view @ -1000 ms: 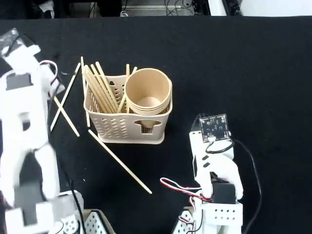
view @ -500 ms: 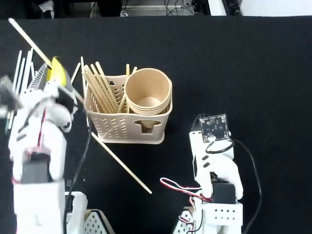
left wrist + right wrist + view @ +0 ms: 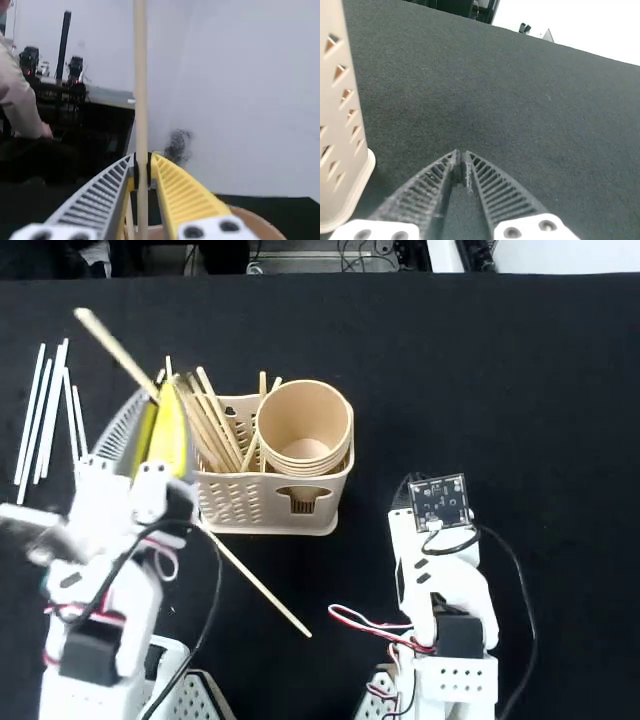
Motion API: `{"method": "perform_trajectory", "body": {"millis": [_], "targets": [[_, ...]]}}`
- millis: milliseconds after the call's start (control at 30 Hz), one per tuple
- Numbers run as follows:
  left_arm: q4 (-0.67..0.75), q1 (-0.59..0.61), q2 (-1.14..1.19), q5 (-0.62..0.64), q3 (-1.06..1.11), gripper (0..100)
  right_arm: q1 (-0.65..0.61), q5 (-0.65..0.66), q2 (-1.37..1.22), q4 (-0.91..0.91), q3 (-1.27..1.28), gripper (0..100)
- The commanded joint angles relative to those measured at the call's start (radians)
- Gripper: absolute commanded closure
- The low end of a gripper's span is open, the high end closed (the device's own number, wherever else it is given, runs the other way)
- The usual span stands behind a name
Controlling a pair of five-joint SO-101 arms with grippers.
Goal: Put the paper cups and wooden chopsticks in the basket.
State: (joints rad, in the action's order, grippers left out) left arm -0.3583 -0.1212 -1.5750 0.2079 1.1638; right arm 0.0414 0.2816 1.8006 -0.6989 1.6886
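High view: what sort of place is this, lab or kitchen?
Likely a robotics lab bench: a black-covered table, the left arm and right arm mounted at its near edge, cables along the far edge, and electronics behind.

Left arm [image 3: 100,575]: white shell, black motor blocks, red, white and black wires.
Left hand [image 3: 141,167]: one pale grey ribbed finger, one yellow, white base with dark screw holes.
Right arm [image 3: 445,590]: white shell, square black camera board [image 3: 441,501], looping black cable.
Right hand [image 3: 460,159]: two black ribbed fingers, white base.
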Motion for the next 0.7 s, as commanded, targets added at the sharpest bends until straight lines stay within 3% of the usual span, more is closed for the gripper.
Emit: {"method": "perform_trajectory", "body": {"millis": [0,67,167,367,567,667], "targets": [[0.002,0.008,0.026,-0.02,0.105,93,-0.012,0.006,0.068,-0.003,-0.004,98.3],[-0.009,0.028,0.034,0.015,0.136,84,-0.012,0.006,0.068,-0.003,-0.004,98.3],[-0.075,0.05,0.034,0.083,0.099,81,-0.012,0.006,0.068,-0.003,-0.004,98.3],[-0.454,0.097,0.031,0.081,-0.202,80,-0.012,0.006,0.068,-0.003,-0.004,98.3],[-0.497,0.383,0.187,0.081,-0.334,80,-0.012,0.006,0.068,-0.003,-0.004,98.3],[-0.499,0.41,0.396,0.081,-0.387,80,-0.012,0.006,0.068,-0.003,-0.004,98.3]]}}
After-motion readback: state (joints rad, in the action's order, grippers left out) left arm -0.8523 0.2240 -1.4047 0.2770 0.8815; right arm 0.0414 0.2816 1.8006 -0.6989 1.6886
